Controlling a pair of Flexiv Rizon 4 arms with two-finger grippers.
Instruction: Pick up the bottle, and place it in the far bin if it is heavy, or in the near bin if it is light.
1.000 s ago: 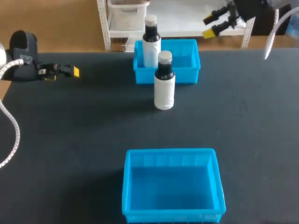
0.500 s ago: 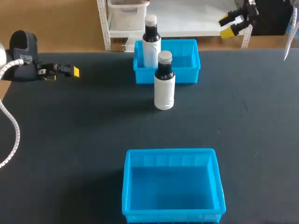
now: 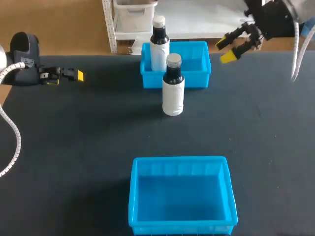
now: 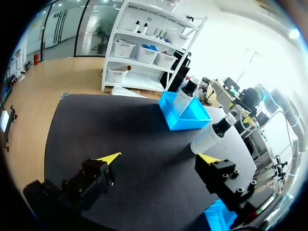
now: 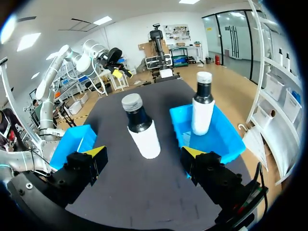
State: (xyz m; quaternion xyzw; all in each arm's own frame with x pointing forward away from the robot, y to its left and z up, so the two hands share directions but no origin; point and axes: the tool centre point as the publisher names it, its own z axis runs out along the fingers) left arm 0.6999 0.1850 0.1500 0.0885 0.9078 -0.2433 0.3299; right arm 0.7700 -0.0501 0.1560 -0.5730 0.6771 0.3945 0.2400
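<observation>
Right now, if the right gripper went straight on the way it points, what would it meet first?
Probably the bottle standing on the table, centred ahead of the right gripper; the far bin sits just beside that line.

Left arm (image 3: 22, 61): in from the left side, held low and level, wrist pointing toward the middle. Left gripper (image 3: 74, 75) (image 4: 160, 158): fingers spread wide, nothing between them, yellow tips well apart in wrist view. Right arm (image 3: 275, 17): in from the far right corner, wrist angled down and inward. Right gripper (image 3: 225, 50) (image 5: 144, 151): raised, fingers parted, empty.
</observation>
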